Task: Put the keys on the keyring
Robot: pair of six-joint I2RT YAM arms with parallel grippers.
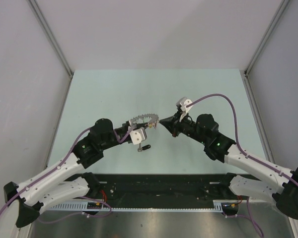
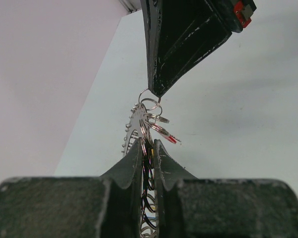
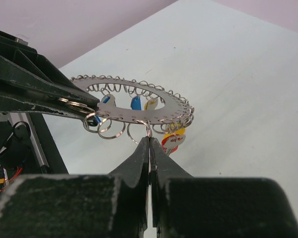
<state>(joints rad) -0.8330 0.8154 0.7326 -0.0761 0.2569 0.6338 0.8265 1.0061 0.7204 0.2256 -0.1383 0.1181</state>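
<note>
The keyring is a flat silver ring fringed with many small split rings, and it hangs in the air between both grippers. Keys with blue, yellow and red heads dangle under it. My left gripper is shut on the keyring's edge, and its fingers reach in from the left. My right gripper is shut on one small split ring at the near rim. From above, the keyring spans left gripper and right gripper. A dark-headed key appears to hang above the table.
The pale green table is walled by grey panels at the left, right and back. A black rail with cable trays runs along the near edge between the arm bases. Purple cables loop off both arms.
</note>
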